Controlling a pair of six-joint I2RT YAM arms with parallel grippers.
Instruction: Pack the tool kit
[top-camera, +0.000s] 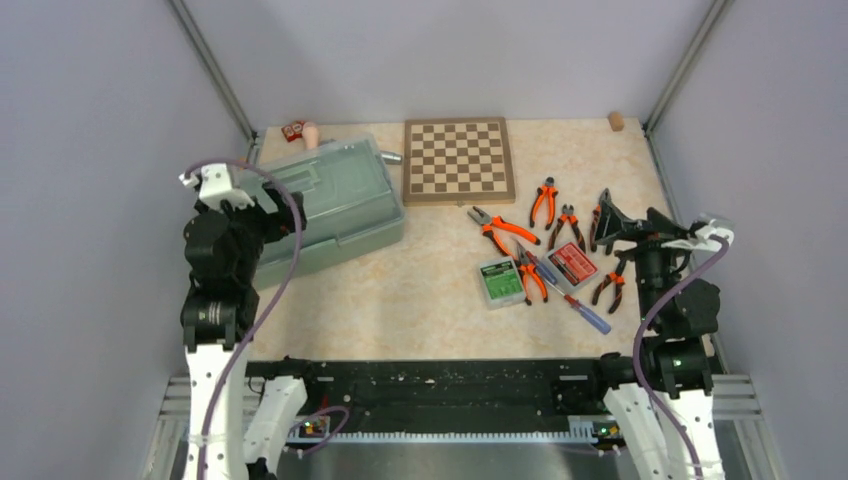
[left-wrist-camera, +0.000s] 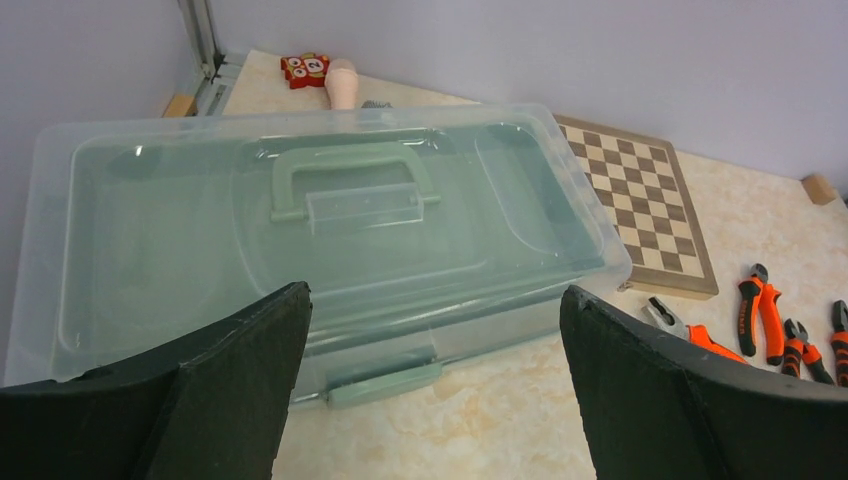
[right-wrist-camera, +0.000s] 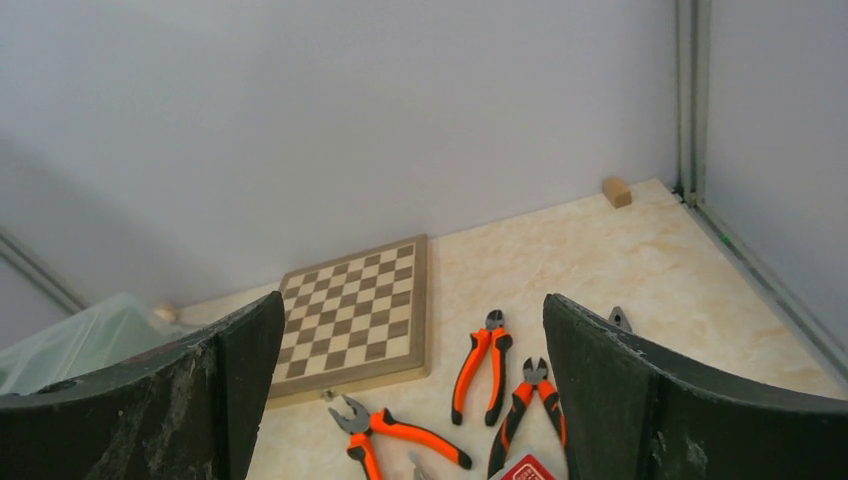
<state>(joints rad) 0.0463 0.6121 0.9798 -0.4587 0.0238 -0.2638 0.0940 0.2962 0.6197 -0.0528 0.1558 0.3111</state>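
Left claw: fingers spread wide, nothing between them. Just ahead of it the sage-green toolbox sits on the left side of the table, front latch towards me, translucent lid on.

Right claw: also spread wide, empty, held above the loose tools on the right side.

Lying there on the table, outside the box: screwdriver nearest, then green bit case and red bit case, with orange-handled pliers scattered around them.

Farther back: chessboard, just right of the box
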